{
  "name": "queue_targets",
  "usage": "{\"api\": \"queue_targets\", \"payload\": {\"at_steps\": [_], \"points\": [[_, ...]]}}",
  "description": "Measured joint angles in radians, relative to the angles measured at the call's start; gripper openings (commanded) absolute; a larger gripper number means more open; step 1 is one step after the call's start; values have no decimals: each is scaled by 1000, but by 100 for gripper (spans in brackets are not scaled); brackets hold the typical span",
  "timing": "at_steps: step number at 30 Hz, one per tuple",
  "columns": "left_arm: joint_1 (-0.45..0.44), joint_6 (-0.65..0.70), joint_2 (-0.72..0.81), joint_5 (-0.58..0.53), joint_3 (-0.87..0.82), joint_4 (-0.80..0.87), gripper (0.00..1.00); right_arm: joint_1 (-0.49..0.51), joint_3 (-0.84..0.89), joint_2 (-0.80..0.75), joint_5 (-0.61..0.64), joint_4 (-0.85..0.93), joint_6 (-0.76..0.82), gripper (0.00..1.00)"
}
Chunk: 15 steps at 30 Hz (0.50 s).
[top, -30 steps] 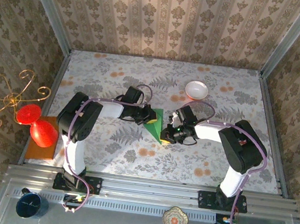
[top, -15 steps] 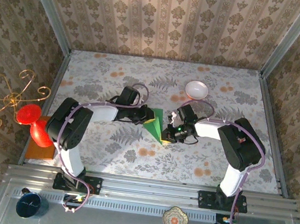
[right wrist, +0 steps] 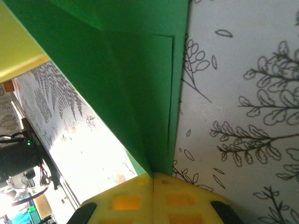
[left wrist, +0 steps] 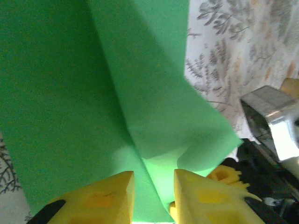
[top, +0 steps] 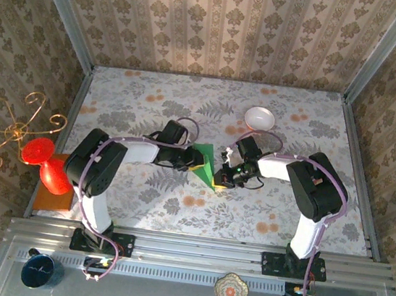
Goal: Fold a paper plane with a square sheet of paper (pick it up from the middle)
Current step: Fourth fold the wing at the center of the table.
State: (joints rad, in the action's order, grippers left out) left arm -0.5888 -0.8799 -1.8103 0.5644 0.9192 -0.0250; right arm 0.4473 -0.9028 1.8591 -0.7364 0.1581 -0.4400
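Since a second ago my left elbow has swung toward 7 o'clock and my left gripper (top: 194,165) has eased its jaws apart; my right gripper (top: 220,176) has barely shifted. From above, the paper (top: 207,159) lies near the middle of the table (top: 145,104) as a bright green wedge narrowing toward 5 o'clock. My left gripper sits at its 9 o'clock edge and my right at its 5 o'clock tip. The bowl (top: 260,117) stands well apart at 1 o'clock.

From my left wrist, the left gripper (left wrist: 154,198) shows a narrow gap between its yellow fingers, and the paper (left wrist: 70,93) runs down into that gap. Its matte surface carries a long crease from 12 o'clock toward 6 o'clock, with a flap lifting at 4 o'clock.

From my right wrist, the right gripper (right wrist: 153,186) has its jaws pressed together on the paper (right wrist: 126,84). The layered folds taper to a point right at my fingertips.
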Motion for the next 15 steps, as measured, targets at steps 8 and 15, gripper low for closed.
{"api": "queue_targets", "payload": {"at_steps": [8, 15], "points": [[-34, 63, -13, -113, 110, 170, 42, -5, 0, 1, -3, 0, 0, 9], [-60, 83, -69, -199, 210, 309, 48, -6, 0, 1, -4, 0, -1, 10]]}}
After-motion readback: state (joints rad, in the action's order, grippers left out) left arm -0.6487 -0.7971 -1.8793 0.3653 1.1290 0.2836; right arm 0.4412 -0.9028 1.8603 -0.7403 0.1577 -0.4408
